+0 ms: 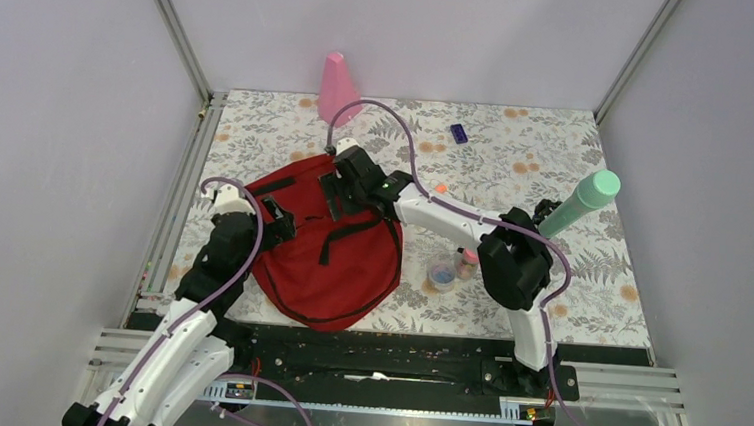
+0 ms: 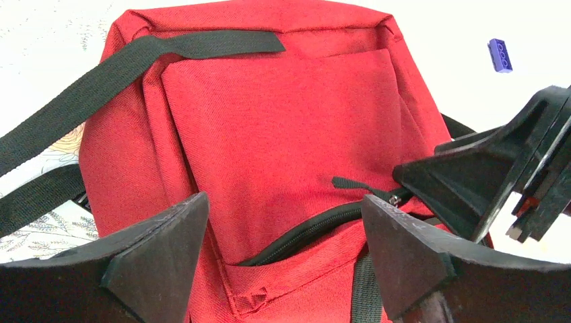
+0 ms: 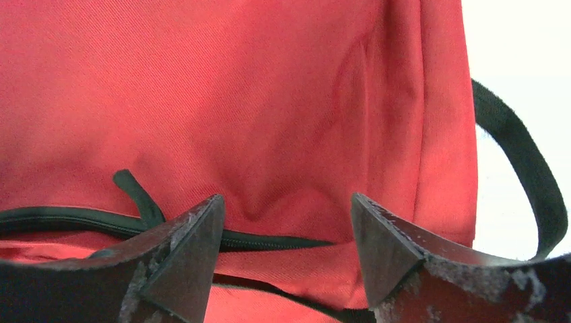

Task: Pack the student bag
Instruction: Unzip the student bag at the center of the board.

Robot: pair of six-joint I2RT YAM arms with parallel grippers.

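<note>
Hovering left pincer [image 2: 283, 229]: my jaws are spread wide with nothing between them. Red fabric and the black zipper [image 2: 303, 232] show through the gap.
Right pincer [image 3: 286, 229]: spread wide too and gripping nothing. It sits low over the same zipper line, and the cord pull [image 3: 138, 195] lies just outside one finger.
Student bag [image 1: 325, 255]: lies flat on the floral table [image 1: 557, 155], near-left part, between my two arms.
Bag to left pincer: seen from overhead, I sit at the bag's left edge and point across it.
Bag to right pincer: my right arm reaches in from the right, and the pincer is over the bag's far edge.
Pincer to pincer: close together above the zipper. I cannot tell whether the right fingertip touches the pull.
Strap [image 2: 135, 60]: black, lying across the bag's far corner and trailing off onto the table.
Elsewhere: pink cone [image 1: 339, 88], blue block [image 1: 459, 133] and green cylinder [image 1: 582, 202], all well apart from the bag.
</note>
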